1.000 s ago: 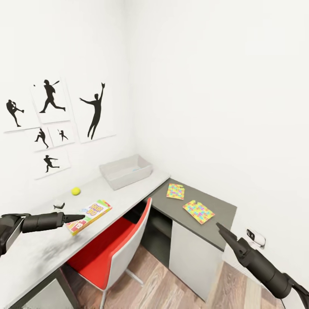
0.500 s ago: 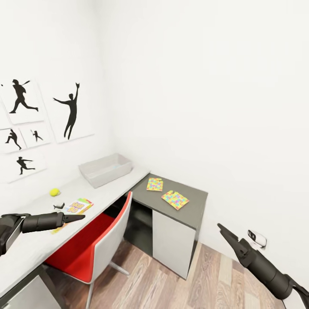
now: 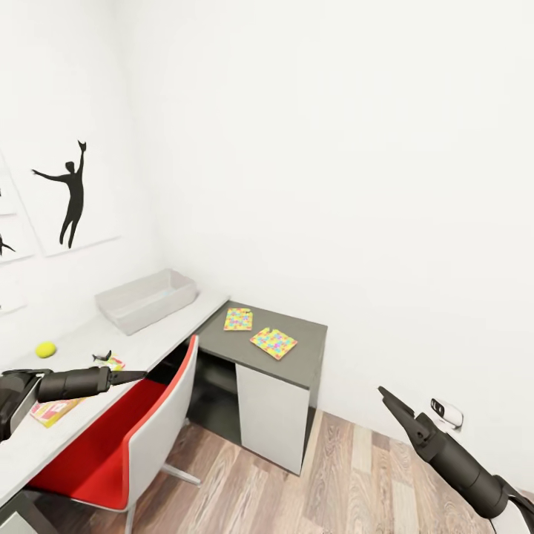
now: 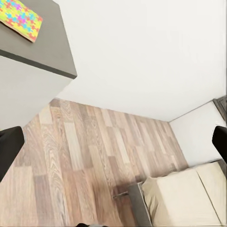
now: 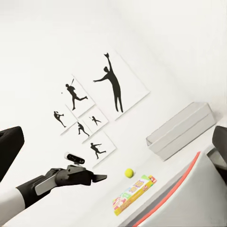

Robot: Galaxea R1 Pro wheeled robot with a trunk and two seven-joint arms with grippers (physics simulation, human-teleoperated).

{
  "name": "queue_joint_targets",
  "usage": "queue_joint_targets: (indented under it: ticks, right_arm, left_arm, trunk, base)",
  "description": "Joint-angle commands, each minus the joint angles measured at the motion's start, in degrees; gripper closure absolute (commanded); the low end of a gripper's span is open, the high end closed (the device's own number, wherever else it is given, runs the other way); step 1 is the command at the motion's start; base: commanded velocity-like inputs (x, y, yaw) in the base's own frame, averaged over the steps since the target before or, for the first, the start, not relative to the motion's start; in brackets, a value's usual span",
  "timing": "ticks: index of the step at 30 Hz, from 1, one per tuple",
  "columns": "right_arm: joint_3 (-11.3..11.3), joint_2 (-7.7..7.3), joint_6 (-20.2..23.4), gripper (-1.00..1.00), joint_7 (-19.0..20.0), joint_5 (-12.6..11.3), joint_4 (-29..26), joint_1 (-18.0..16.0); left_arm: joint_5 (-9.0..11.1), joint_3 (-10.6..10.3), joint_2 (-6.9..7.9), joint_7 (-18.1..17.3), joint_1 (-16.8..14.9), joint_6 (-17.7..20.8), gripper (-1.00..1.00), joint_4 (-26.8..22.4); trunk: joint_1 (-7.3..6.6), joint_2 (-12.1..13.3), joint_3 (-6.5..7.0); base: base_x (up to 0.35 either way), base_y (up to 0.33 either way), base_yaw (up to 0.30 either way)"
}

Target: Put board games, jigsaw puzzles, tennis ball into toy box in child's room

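The pale grey toy box point(image 3: 146, 299) point(image 5: 182, 130) stands at the back of the light table point(image 3: 89, 337). A yellow tennis ball point(image 3: 46, 348) point(image 5: 128, 173) lies near the wall. A lettered board game point(image 3: 53, 409) point(image 5: 134, 193) lies flat, partly hidden behind my left arm. Two jigsaw puzzles point(image 3: 238, 319) point(image 3: 273, 343) rest on the dark grey cabinet top; one of them also appears in the left wrist view point(image 4: 19, 16). My left gripper point(image 3: 137, 375) point(image 4: 113, 144) hovers open over the table's front edge, holding nothing. My right gripper point(image 3: 386, 397) point(image 5: 113, 144) is open above the floor. A corner of the bed point(image 4: 182, 196) is in view.
A red chair point(image 3: 141, 437) is tucked under the table. The dark grey cabinet point(image 3: 274, 404) stands in the corner against white walls. Silhouette posters point(image 3: 70, 193) hang above the table. Wood plank floor point(image 3: 334, 482) stretches to the right.
The head camera has swung right, so the table, posters and toy box have shifted left in the picture. Both arms keep their places in the view.
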Motion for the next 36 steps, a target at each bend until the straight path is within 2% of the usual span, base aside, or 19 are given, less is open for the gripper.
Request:
queue_joint_targets:
  ticks: [1, 36]
  right_arm:
    - [0.0, -0.01, 0.51, -1.0, 0.07, -0.31, 0.03, -0.07]
    - [-0.05, -0.01, 0.43, -1.0, 0.06, -0.31, 0.92, -0.16]
  left_arm:
    - [0.17, -0.08, 0.04, -0.14, -0.04, 0.6, -1.0, -0.03]
    - [0.17, 0.17, 0.13, -0.12, -0.05, 0.6, -1.0, -0.01]
  trunk:
    - [0.04, -0.13, -0.14]
    - [0.04, -0.13, -0.14]
  base:
    - [0.0, 0.0, -0.285]
    - [0.0, 0.0, -0.286]
